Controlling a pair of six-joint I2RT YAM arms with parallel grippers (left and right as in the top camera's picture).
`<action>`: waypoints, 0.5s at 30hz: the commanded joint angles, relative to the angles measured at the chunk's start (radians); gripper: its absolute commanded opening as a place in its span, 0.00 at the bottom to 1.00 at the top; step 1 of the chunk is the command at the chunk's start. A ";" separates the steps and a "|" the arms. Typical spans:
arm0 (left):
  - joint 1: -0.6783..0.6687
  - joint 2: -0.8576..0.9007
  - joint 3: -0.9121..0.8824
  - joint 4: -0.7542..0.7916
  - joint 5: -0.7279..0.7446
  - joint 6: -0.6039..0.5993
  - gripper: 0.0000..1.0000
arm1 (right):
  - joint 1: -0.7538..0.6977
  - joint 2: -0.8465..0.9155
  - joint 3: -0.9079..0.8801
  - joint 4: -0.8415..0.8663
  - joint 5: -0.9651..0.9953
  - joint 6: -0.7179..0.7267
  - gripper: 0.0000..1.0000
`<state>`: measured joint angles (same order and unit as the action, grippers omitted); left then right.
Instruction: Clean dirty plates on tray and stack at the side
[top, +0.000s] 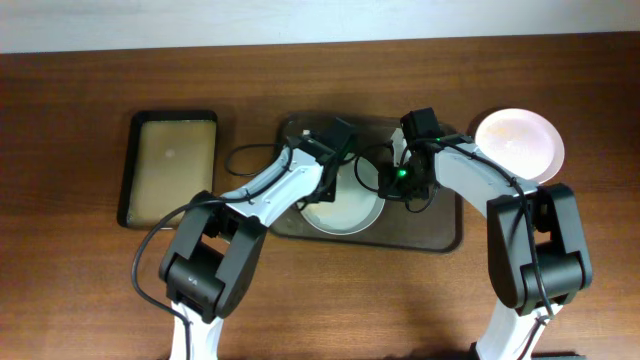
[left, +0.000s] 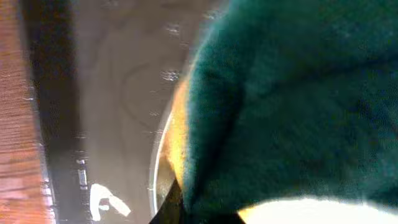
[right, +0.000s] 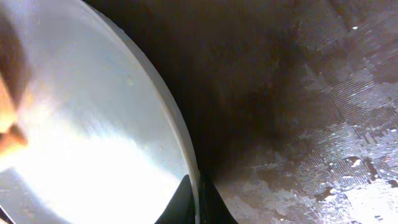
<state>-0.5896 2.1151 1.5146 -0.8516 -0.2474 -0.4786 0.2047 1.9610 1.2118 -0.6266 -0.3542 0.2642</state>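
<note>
Overhead: one plate sits on the brown tray mid-table. A second plate lies on the table just off the tray's right end. Right gripper is clenched on the tray plate's rim, one finger on each side of the edge in the right wrist view. Left gripper is over the same plate, clamped on a green-and-yellow sponge at the plate's edge. Small black tray is left of the brown one.
</note>
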 joint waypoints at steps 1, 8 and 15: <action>0.064 -0.038 0.027 -0.029 -0.163 -0.026 0.00 | -0.010 0.009 0.002 -0.032 0.078 -0.028 0.04; 0.258 -0.277 0.037 -0.025 0.106 -0.025 0.00 | -0.008 -0.097 0.124 -0.156 0.157 -0.050 0.04; 0.486 -0.265 0.035 -0.024 0.146 0.002 0.00 | 0.009 -0.127 0.252 -0.259 0.232 -0.103 0.04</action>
<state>-0.1757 1.8332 1.5429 -0.8764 -0.1303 -0.4904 0.2020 1.8614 1.3975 -0.8501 -0.1867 0.1974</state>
